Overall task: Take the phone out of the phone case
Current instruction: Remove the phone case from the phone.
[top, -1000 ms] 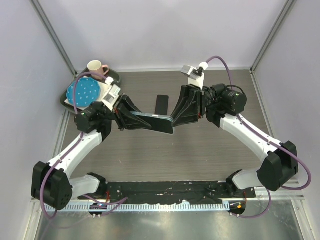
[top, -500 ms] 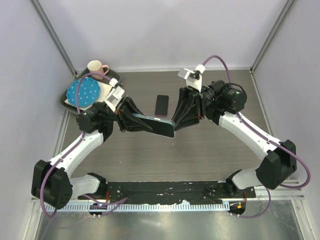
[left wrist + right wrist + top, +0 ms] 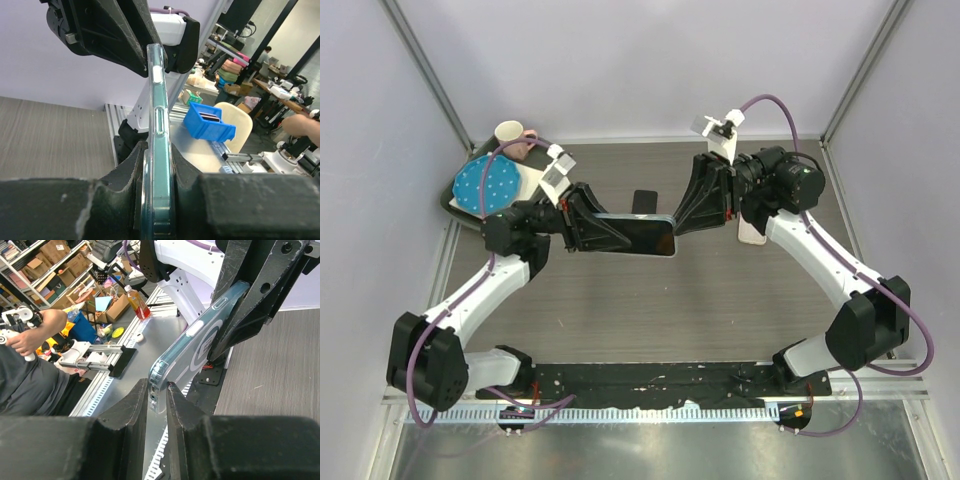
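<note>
The left gripper (image 3: 157,167) is clamped on one end of the phone case (image 3: 200,347). The right gripper (image 3: 156,399) is clamped on the opposite end. The case is suspended between them above the middle of the table (image 3: 620,300), not touching it. In the top view a dark face fills the rim, so the phone (image 3: 640,236) appears seated inside. A separate dark handset (image 3: 643,198) lies flat on the table just behind.

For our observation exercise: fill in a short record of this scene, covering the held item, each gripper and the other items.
Held item: cased phone, off the table
Left gripper: shut on one end
Right gripper: shut on the other end
Task state: not yet separated
Elsewhere: black phone on table; mug and dotted plate far left
</note>
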`<state>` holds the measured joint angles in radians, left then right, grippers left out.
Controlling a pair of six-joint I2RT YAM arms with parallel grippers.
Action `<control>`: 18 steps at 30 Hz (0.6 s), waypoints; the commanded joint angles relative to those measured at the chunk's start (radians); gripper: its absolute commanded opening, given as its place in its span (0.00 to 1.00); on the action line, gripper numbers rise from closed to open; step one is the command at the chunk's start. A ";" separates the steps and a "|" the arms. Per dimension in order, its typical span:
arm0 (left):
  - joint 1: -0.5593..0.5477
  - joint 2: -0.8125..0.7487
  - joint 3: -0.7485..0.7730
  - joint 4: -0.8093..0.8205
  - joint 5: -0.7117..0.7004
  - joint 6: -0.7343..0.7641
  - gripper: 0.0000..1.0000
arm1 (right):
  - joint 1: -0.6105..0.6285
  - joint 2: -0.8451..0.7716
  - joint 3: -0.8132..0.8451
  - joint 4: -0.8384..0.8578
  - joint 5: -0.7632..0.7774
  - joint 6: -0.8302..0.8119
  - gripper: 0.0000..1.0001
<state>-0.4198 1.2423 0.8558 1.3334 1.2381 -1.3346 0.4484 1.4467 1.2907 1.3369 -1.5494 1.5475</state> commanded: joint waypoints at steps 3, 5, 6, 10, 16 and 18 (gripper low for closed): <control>-0.028 -0.018 0.086 0.211 -0.095 -0.093 0.00 | -0.030 0.032 -0.004 0.334 0.061 -0.038 0.01; -0.033 -0.023 0.085 0.211 -0.097 -0.106 0.00 | -0.042 0.041 -0.008 0.332 0.064 -0.043 0.01; -0.036 -0.023 0.084 0.211 -0.101 -0.109 0.00 | -0.043 0.041 -0.011 0.332 0.068 -0.043 0.01; -0.042 -0.021 0.092 0.211 -0.123 -0.123 0.00 | -0.040 0.041 -0.031 0.331 0.080 -0.047 0.01; -0.057 -0.018 0.114 0.211 -0.144 -0.164 0.00 | -0.042 0.030 -0.091 0.329 0.077 -0.101 0.01; -0.059 -0.017 0.117 0.213 -0.155 -0.179 0.00 | -0.045 0.030 -0.099 0.329 0.086 -0.112 0.01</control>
<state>-0.4198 1.2472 0.8806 1.2621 1.1900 -1.4456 0.4042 1.4460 1.2282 1.3472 -1.4925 1.5375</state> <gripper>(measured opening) 0.194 0.226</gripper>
